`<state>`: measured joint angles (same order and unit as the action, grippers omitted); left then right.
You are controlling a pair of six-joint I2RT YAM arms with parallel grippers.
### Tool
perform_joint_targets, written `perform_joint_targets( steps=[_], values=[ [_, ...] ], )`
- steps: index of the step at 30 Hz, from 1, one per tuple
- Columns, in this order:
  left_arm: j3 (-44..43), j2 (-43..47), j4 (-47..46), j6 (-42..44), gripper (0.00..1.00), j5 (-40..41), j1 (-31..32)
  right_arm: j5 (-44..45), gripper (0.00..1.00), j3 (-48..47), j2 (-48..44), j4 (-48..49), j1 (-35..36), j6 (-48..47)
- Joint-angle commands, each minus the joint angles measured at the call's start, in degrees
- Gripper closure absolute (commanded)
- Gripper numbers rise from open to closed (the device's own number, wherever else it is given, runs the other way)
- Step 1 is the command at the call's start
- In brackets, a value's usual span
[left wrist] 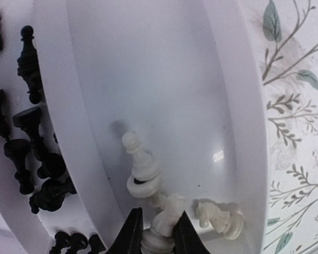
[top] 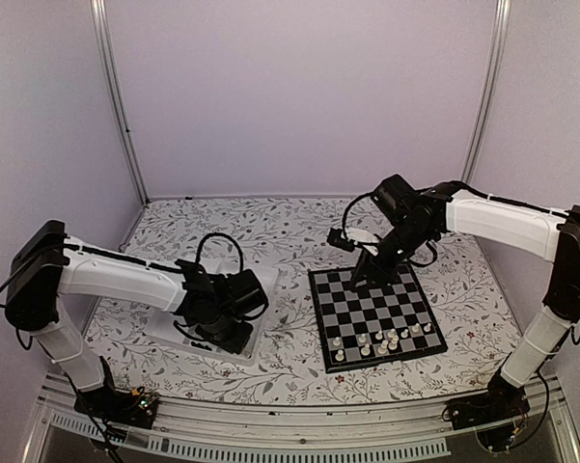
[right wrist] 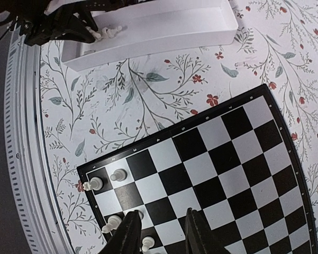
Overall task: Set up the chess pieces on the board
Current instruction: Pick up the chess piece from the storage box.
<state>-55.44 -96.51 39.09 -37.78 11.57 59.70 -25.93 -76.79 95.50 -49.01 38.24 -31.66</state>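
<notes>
White plastic is sitting between your left jaws; they are pinching a white piece (left wrist: 165, 219), a knight by its look, low in the right-hand compartment of the tray (left wrist: 248, 106). It is leaning rather than standing in that grip, so I am expecting it to twist or slip as you lift.

Two more white pieces are crowding it. A bishop-like one (left wrist: 141, 168) is touching it on the far side; a second knight (left wrist: 220, 219) is lying just beside the right finger. A quick or slanted lift is risking dragging either one along or flicking it over the rim. Black pieces (left wrist: 29, 132) are lying in the neighbouring compartment, behind the dividing wall.

Your right jaws are hanging spread and empty over the far-left part of the board (top: 374, 313); how high above it, I cannot tell. White pieces on the board (top: 386, 340) are standing bunched along its near rows, some almost touching; a knight arriving tilted is likely to be toppling as you release it, and fingers coming down among such tiny figures are threatening to knock its neighbours across the checks. With the right arm waiting over the board, you are also risking the two arms meeting above it; the patterned surface (top: 280, 231) between tray and board is offering room to keep them apart.
</notes>
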Motion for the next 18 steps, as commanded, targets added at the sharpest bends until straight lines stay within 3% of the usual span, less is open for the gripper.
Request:
perform_joint_targets(
  steps=[1,9,18],
  values=[
    [6.7,8.7,-7.7,7.2,0.94,0.3,-0.6,-2.6,0.69,-3.8,1.9,1.7,0.2,1.6],
    [18.4,21.9,-23.8,13.6,0.96,-0.7,-0.3,-13.8,0.69,-13.9,9.5,1.8,0.2,7.0],
    [22.2,25.9,-32.1,16.3,0.96,-2.3,0.4,-27.6,0.69,-24.8,23.1,-0.9,4.8,11.1]
  ],
)
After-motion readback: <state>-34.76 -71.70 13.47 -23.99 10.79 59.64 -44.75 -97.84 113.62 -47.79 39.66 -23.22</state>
